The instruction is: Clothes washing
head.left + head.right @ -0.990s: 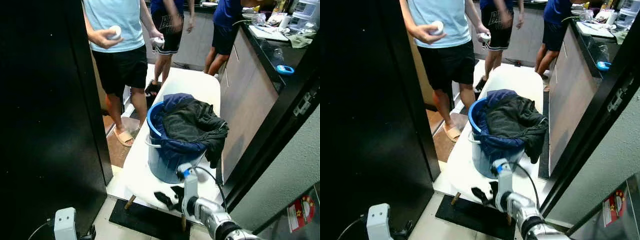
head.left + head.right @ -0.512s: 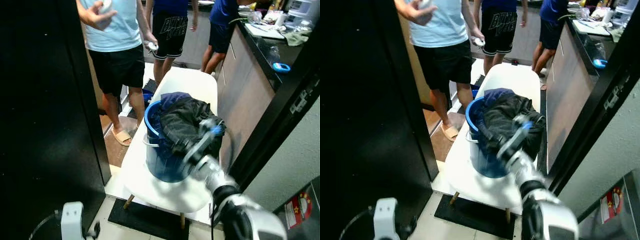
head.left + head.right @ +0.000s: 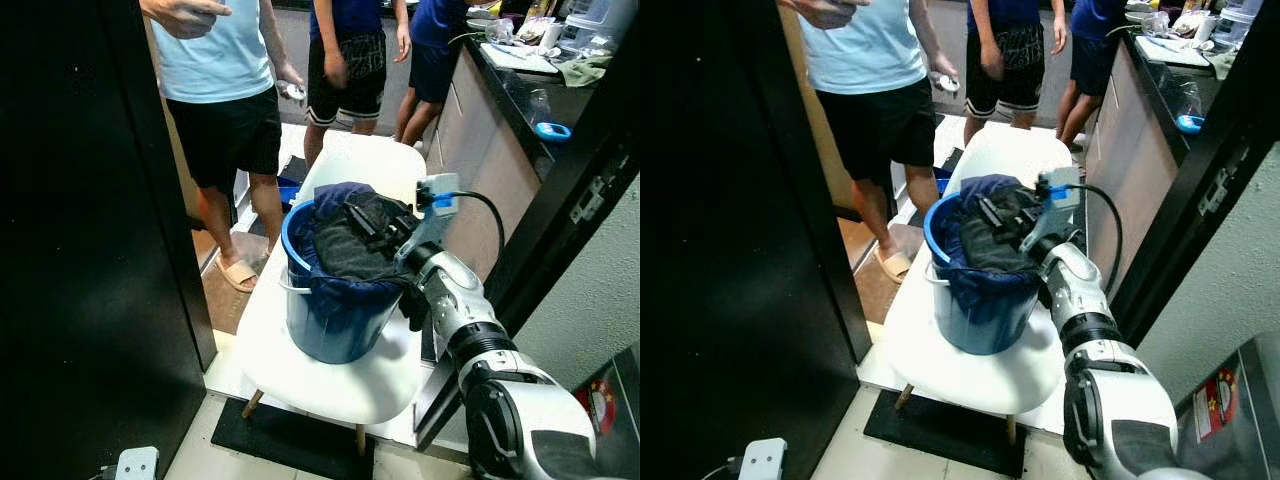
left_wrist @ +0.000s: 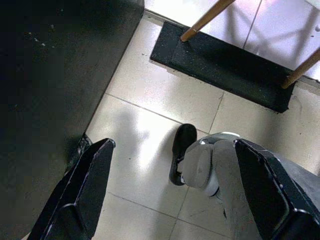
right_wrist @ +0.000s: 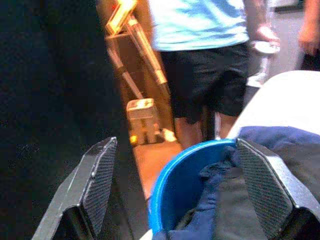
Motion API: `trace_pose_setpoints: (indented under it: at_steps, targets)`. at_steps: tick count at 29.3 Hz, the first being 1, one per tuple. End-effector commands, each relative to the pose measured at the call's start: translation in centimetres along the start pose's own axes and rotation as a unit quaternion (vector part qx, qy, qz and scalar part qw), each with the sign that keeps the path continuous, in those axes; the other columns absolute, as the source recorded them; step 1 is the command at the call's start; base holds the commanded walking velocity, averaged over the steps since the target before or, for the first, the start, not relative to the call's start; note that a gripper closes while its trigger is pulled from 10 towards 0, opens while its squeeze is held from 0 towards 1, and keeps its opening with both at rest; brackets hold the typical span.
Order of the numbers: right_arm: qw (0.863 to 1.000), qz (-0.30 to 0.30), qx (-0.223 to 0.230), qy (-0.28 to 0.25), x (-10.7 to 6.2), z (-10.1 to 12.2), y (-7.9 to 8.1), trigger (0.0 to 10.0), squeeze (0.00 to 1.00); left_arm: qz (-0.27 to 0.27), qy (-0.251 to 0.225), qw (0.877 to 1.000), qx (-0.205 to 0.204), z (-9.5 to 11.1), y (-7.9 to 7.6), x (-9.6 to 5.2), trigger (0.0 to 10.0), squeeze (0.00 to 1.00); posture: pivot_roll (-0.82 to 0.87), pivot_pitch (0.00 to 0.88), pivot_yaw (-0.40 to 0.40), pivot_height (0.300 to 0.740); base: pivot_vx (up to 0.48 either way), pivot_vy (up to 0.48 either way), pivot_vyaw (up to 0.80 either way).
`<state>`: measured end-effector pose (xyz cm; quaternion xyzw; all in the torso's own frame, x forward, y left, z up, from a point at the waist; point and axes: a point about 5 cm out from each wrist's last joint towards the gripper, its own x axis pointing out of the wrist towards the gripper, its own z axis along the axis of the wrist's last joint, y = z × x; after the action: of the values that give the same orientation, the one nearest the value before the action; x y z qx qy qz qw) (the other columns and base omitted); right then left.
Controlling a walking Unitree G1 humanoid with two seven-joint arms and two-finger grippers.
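Observation:
A blue bucket (image 3: 335, 305) stands on a white chair (image 3: 330, 380). Dark clothes (image 3: 345, 250), black and navy, are heaped in it and hang over its rim. My right gripper (image 3: 368, 222) hovers open just above the top of the heap, reaching in from the right. In the right wrist view its two fingers stand wide apart, with the bucket's rim (image 5: 175, 185) and the clothes (image 5: 265, 165) below them. My left gripper (image 4: 175, 145) hangs open over the tiled floor beside my foot (image 4: 205, 165).
A tall black panel (image 3: 80, 200) walls off the left. A black door frame (image 3: 560, 190) and a counter (image 3: 500, 150) close the right. Three people stand behind the chair; the nearest wears a light blue shirt (image 3: 215, 55). A black mat (image 3: 290, 440) lies under the chair.
My right arm has swung up from below the chair's front edge to above the clothes in the bucket. The camera has shifted a little.

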<state>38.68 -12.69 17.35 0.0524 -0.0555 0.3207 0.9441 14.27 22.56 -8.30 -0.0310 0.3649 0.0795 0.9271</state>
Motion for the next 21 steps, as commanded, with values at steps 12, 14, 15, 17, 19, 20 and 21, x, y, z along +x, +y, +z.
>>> trace_pose_setpoints:
  at_steps: [12, 14, 15, 17, 19, 20, 21]
  targets:
    - [0.998, -0.002, -0.032, 0.051, 0.6, -1.7, 1.4, 10.0, 0.00, -0.005, 0.009, 1.000, -0.012, -0.4, -0.4, -0.1, 10.0, 0.00, 0.19, 0.000, -0.087, 0.740, 0.267, 0.000, 0.00]
    - [0.998, 0.002, -0.034, 0.054, 0.8, -1.9, 1.8, 10.0, 0.00, -0.005, 0.010, 1.000, -0.013, -0.5, -0.4, -0.1, 10.0, 0.00, 0.19, 0.000, -0.085, 0.740, 0.264, 0.000, 0.00]
    - [0.998, 0.003, -0.034, 0.055, 0.8, -2.0, 1.9, 10.0, 0.00, -0.006, 0.010, 1.000, -0.013, -0.5, -0.4, -0.1, 10.0, 0.00, 0.19, 0.000, -0.085, 0.740, 0.262, 0.000, 0.00]
    - [0.998, 0.005, -0.034, 0.056, 0.9, -2.1, 2.2, 10.0, 0.00, -0.006, 0.010, 1.000, -0.013, -0.5, -0.4, -0.1, 10.0, 0.00, 0.19, 0.000, -0.085, 0.740, 0.266, 0.000, 0.00]
    - [0.998, 0.008, -0.035, 0.058, 1.1, -2.3, 2.6, 10.0, 0.00, -0.006, 0.011, 1.000, -0.013, -0.6, -0.4, -0.2, 10.0, 0.00, 0.19, 0.000, -0.083, 0.740, 0.274, 0.000, 0.00]
    - [0.998, 0.011, -0.036, 0.059, 1.2, -2.4, 2.9, 10.0, 0.00, -0.006, 0.011, 1.000, -0.014, -0.6, -0.4, -0.2, 10.0, 0.00, 0.19, 0.000, -0.082, 0.740, 0.277, 0.000, 0.00]
    - [0.998, 0.011, -0.036, 0.059, 1.2, -2.4, 2.9, 10.0, 0.00, -0.006, 0.011, 1.000, -0.014, -0.6, -0.4, -0.2, 10.0, 0.00, 0.19, 0.000, -0.082, 0.740, 0.277, 0.000, 0.00]
